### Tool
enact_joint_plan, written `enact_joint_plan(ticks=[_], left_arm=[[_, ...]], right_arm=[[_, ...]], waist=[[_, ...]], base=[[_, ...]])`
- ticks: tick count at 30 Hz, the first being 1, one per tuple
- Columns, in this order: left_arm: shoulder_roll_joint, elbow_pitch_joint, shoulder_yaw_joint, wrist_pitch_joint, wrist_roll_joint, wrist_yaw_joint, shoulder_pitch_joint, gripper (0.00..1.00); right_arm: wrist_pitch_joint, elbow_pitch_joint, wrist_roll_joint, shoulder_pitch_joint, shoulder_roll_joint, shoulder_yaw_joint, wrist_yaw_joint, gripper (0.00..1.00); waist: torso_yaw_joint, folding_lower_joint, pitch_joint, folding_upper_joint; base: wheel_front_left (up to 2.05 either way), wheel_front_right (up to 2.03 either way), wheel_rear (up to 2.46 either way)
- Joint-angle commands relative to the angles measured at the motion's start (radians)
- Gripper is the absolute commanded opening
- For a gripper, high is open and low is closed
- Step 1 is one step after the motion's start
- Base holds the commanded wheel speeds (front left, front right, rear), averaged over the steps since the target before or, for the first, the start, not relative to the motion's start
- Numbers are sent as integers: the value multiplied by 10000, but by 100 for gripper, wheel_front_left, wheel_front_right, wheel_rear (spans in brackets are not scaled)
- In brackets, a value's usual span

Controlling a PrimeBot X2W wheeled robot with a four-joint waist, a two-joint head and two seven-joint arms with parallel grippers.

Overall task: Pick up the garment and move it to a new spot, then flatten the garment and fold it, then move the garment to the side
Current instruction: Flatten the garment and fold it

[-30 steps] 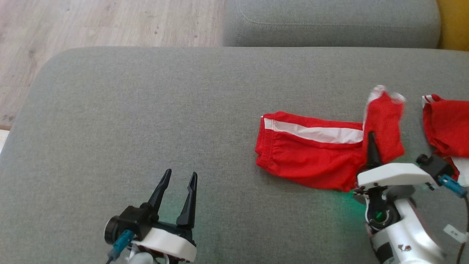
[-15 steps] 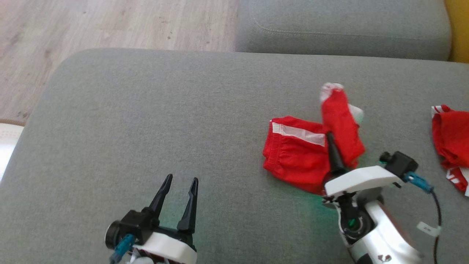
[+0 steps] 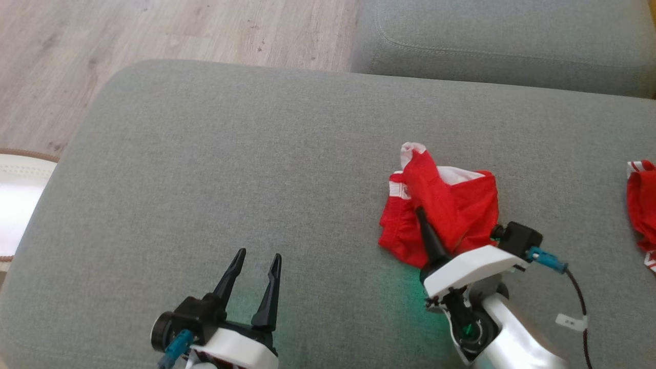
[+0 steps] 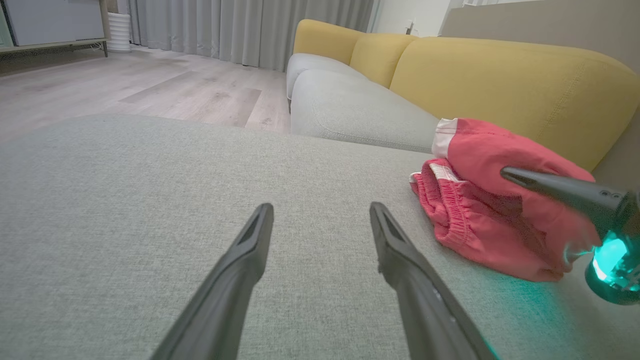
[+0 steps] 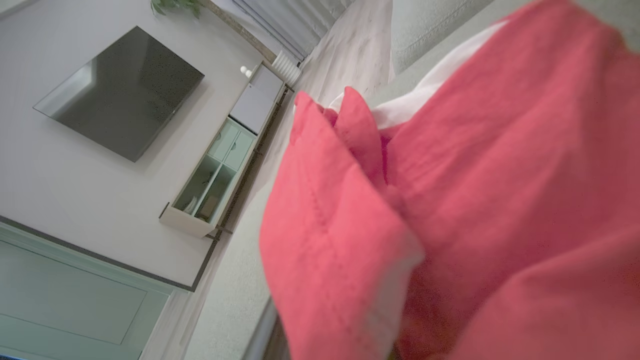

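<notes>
Shorts (image 3: pixel 461 205) leg end has been carried over the waistband, pinched by right gripper (image 3: pixel 419 212) jaws; left gripper (image 3: pixel 258 254) jaws are held spread.

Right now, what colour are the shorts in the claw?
The shorts are red with white stripes, clearest in the head view.

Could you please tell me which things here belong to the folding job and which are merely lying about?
Part of the job:
- red shorts, partly folded over
- right gripper, shut on the red shorts
- left gripper, open and empty
- grey cushion under them

Lying about:
- second red garment at the right edge
- yellow sofa
- television
</notes>
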Motion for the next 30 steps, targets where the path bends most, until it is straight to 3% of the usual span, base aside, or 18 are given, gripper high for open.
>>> enact_joint_plan(ticks=[1,17,23,27,30], left_arm=[[16,-253,302,-53,35,-53,-228,100],[16,-302,457,-53,1,-56,-273,100],[16,-359,669,-53,-29,-41,-206,100],[16,-569,854,-53,27,-33,-204,100],[16,-1069,1146,-53,-7,8,-212,100]], right_arm=[[-86,-144,-5,-216,74,315,67,99],[264,522,540,-597,74,2321,67,100],[465,330,563,-868,74,3194,67,100],[-98,382,-47,-1148,-146,3332,67,100],[-804,1076,-1714,-1615,-651,3199,67,100]], waist=[[34,0,-12,0],[-83,0,21,0],[-438,0,-45,0],[-814,0,-130,0],[-1094,0,-164,0]], base=[[0,0,0],[0,0,0],[0,0,0],[0,0,0],[0,0,0]])
